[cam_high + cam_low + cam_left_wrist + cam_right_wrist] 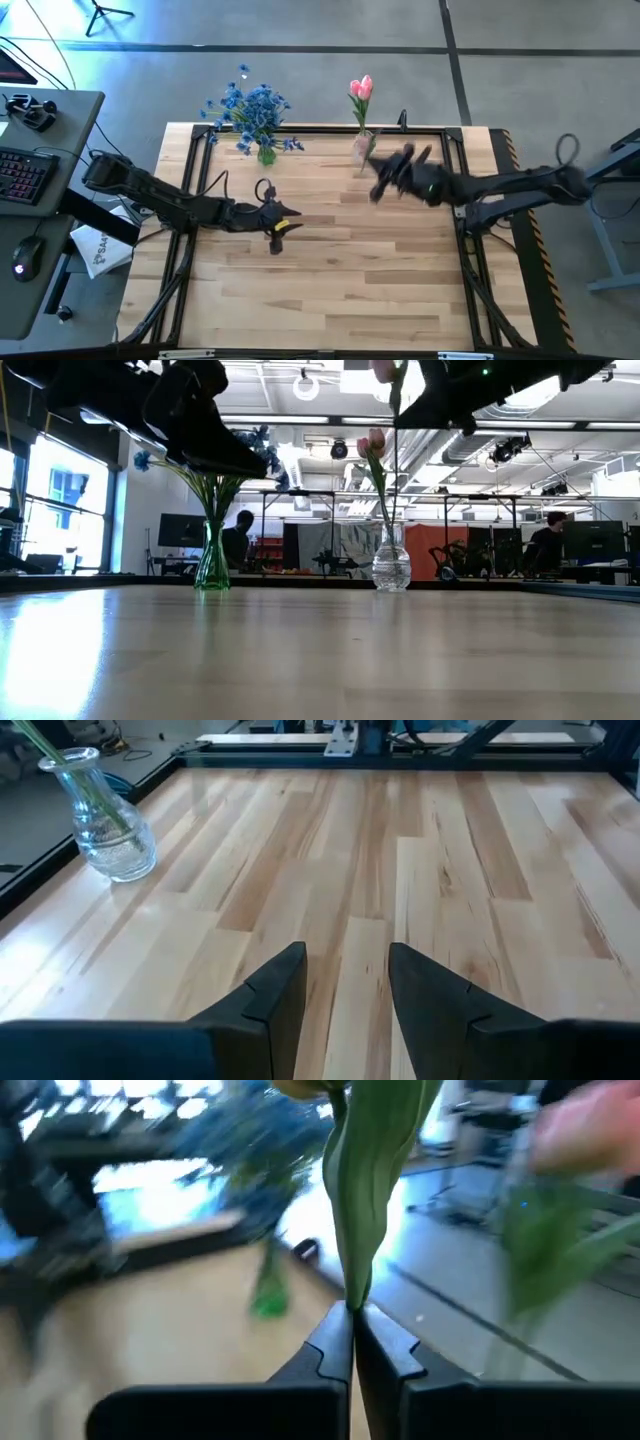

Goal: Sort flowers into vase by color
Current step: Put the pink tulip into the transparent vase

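Right, starting at my left: the left gripper (277, 228) hangs over the bare wood near the middle of the table (330, 290), its arm reaching in from the left edge. On the left wrist view I see its two dark fingers (275, 995) parted with a clear gap of table between them and nothing held.

Further along the far edge stands the green vase (266, 153), upright, with the blue flowers (252, 106) spreading from it. On the low view that green vase (212, 560) sits left of the clear vase (391, 565), the two well apart on the far side of the table.

The clear vase (362, 143) is next, also on the far edge, with pink tulips (361, 89) standing in it; the low view shows a pink bud (373, 442) above its neck.

Just right of that vase I have the right gripper (375, 163), raised off the table, its arm coming in from the right side. On the right wrist view its fingers (328, 1350) are pressed together on a green stem and leaf (365, 1210) that rises straight up from the tips. The bloom at the top of that stem runs out of the picture, so I cannot tell its colour there. The picture is smeared, with a green vase shape and blue blossoms behind it.
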Robot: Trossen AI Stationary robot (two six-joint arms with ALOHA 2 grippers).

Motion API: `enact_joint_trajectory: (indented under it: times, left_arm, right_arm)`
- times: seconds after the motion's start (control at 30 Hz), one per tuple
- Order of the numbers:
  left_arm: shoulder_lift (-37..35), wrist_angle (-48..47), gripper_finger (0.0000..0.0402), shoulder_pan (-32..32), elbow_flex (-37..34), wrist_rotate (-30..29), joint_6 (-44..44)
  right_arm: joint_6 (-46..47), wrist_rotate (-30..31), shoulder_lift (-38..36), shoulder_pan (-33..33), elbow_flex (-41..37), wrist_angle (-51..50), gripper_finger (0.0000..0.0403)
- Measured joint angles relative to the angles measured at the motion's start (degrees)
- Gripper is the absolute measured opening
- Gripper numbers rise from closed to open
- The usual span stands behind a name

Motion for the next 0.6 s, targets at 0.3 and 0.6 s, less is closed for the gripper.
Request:
enact_joint_trajectory:
  times: [0.3, 0.6]
  left_arm:
    - [2.27, 1.27, 0.0131, 0.00, -0.04, 0.01, -0.14]
    - [2.33, 2.56, 0.0131, 0.00, -0.07, 0.04, -0.94]
  right_arm:
    - [0.46, -9.94, -2.22, -19.60, 10.81, -8.60, 0.0000]
    - [0.13, -17.45, 6.10, -27.89, 14.25, -9.64, 0.0000]
